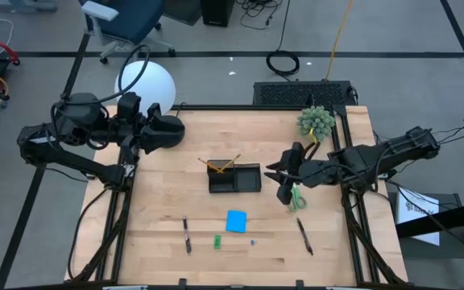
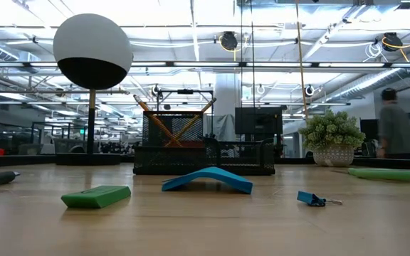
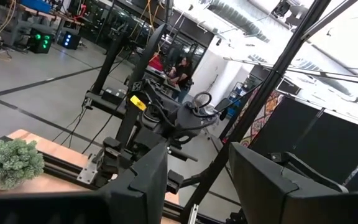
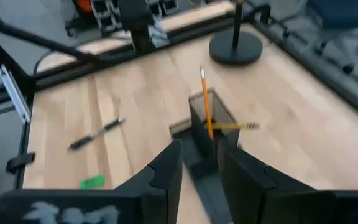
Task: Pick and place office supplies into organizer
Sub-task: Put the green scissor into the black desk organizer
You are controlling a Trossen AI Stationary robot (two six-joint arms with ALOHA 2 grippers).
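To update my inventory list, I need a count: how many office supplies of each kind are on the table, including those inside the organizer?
Pencils, in the organizer: 2
Black pens: 2
Green-handled scissors: 1
Blue note pad: 1
Small green block: 1
Blue binder clip: 1
Total: 8

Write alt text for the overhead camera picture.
Black mesh organizer tray holding two orange pencils sits mid wooden table; the right gripper hovers beside it. Blue note pad and black pens lie nearer the front.
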